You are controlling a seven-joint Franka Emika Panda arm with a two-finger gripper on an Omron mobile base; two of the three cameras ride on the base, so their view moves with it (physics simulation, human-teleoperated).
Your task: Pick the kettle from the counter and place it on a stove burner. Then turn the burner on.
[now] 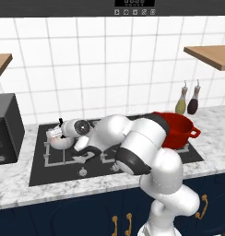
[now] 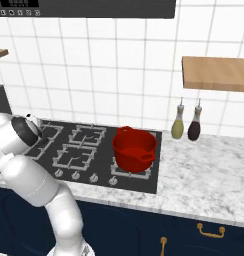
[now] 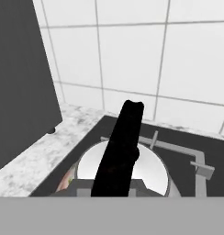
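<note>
Kettle (image 1: 59, 137), small, whitish-silver with reddish markings, sits on the back-left grate of the black stovetop (image 1: 59, 173), near the dark appliance (image 1: 6, 129) on the marble surface (image 1: 216, 138). Claw (image 1: 63, 130) is at the kettle's black arched handle (image 3: 118, 151), seen from above in the hand view. Red two-handled pot (image 2: 134, 148) occupies a right-side burner; two bottles (image 2: 186, 125) stand by the tiled wall.
</note>
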